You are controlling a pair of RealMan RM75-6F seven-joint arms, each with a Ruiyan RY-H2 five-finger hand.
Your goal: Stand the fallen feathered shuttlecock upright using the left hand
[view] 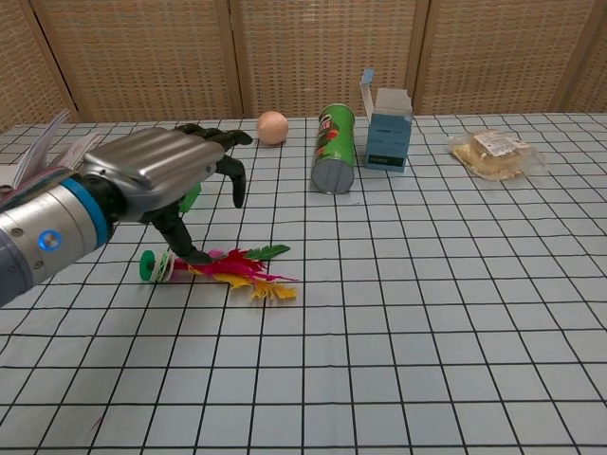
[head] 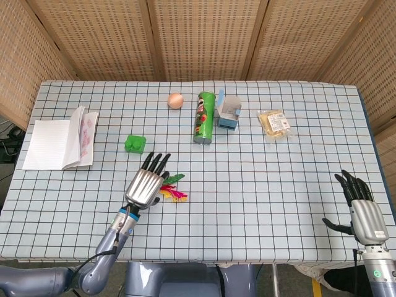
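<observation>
Desk (head: 278, 185): checkered cloth, clutter along the far edge, notebook (head: 59, 139) at the left edge. Left hand (head: 146, 182) hovers over the shuttlecock (view: 213, 267) near the desk's front-left, fingers spread and curled downward, holding nothing; thumb tip looks close to the pink-red feathers, contact unclear. Likely a pre-grasp pose to take the feathered end. Right hand (head: 364, 213) sits idle off the front-right corner, fingers apart, nothing held. Shuttlecock lies on its side, base toward the left edge, feathers pointing right.
</observation>
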